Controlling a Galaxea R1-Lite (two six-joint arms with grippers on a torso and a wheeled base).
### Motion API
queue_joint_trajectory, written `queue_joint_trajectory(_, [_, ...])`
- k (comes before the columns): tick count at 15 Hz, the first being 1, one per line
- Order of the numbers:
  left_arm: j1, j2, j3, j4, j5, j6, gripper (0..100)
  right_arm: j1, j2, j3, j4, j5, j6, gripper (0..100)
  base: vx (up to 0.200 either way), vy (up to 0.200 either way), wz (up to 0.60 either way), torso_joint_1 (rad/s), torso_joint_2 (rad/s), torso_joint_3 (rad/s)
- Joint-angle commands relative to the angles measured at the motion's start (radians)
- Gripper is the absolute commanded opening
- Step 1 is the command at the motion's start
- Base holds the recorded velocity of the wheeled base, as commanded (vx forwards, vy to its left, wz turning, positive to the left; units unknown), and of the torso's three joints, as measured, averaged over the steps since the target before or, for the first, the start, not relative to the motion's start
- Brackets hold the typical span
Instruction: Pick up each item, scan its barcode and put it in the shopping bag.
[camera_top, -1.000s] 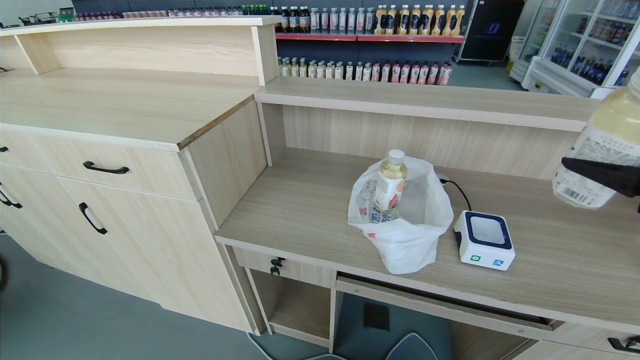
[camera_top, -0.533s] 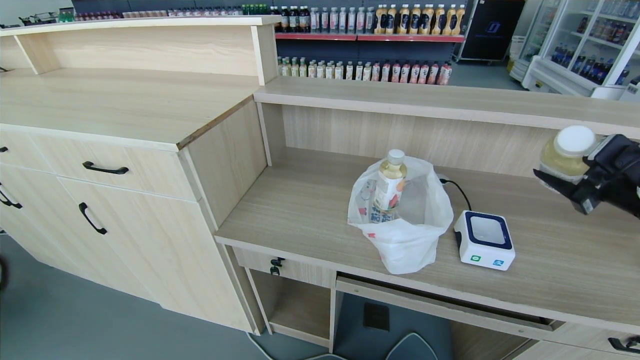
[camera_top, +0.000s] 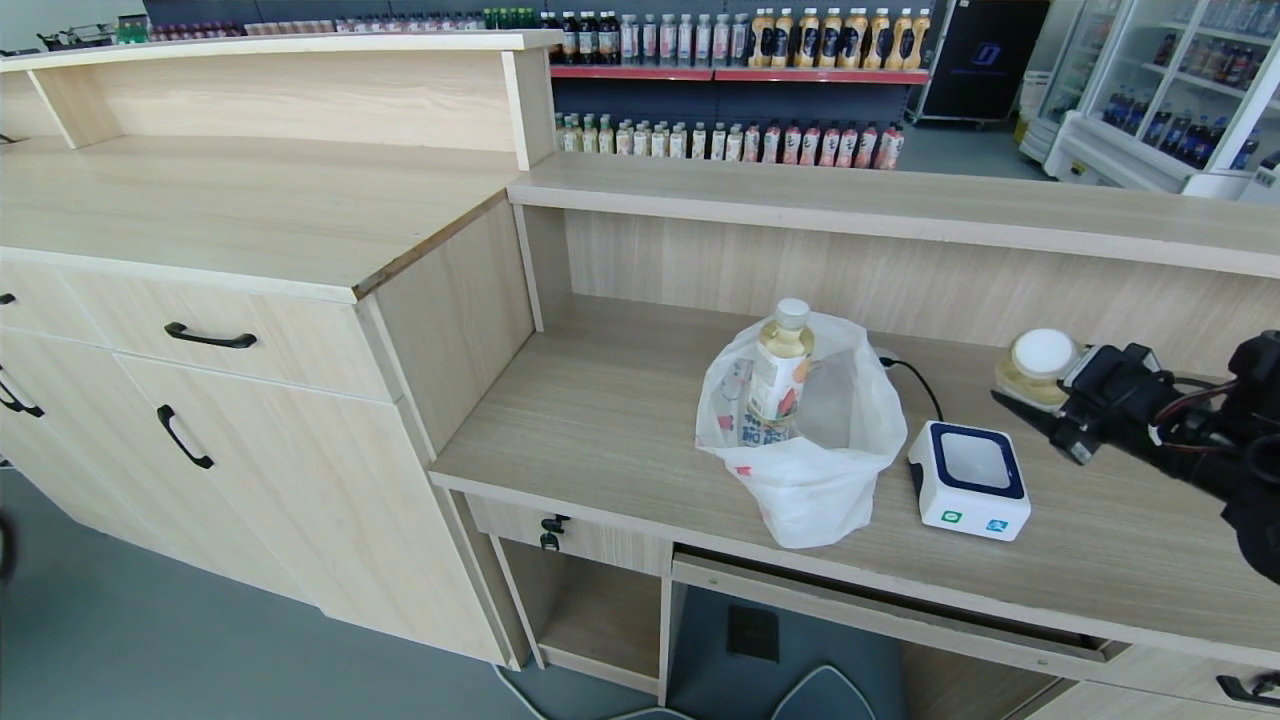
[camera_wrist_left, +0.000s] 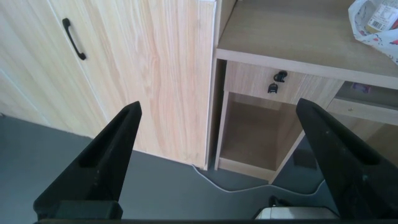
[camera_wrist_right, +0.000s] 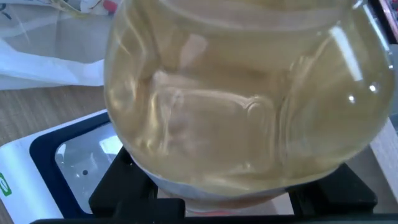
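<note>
- Bottle (camera_top: 1040, 358), clear plastic, pale yellow liquid, white round cap: clamped by right gripper (camera_top: 1035, 388) over the bench's (camera_top: 620, 420) right side.
- Left gripper (camera_wrist_left: 214, 162): tapered black fingers held apart.
- Shopping bag (camera_top: 805, 480), crinkled white plastic: stood mid-bench.

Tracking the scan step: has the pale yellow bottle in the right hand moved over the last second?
Yes. The pale yellow bottle, in the right hand, has dropped and shifted left, closer to the white, blue-topped scanner box.

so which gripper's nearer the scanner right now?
Right. The right gripper, shut on the bottle, is just off the scanner's right side, above the counter. The left gripper hangs open in front of the cabinet, over the floor, beyond the shopping bag.
</note>
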Motion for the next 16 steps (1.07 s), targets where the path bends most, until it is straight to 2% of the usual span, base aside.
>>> queue_joint_trajectory(1, [0.0,0.0,0.0,0.0,0.0,0.0,100,0.01,0.055,-0.001,-0.004,0.001,-0.004,0,0.0,0.0,0.0,0.0,0.0,0.0])
queue_joint_trajectory(8, [0.0,0.0,0.0,0.0,0.0,0.0,100,0.073,0.152,-0.044,-0.077,-0.001,-0.004,0,0.0,0.0,0.0,0.0,0.0,0.0])
queue_joint_trajectory(16, [0.0,0.0,0.0,0.0,0.0,0.0,100,0.088,0.182,-0.041,-0.103,-0.001,-0.009,0,0.0,0.0,0.0,0.0,0.0,0.0])
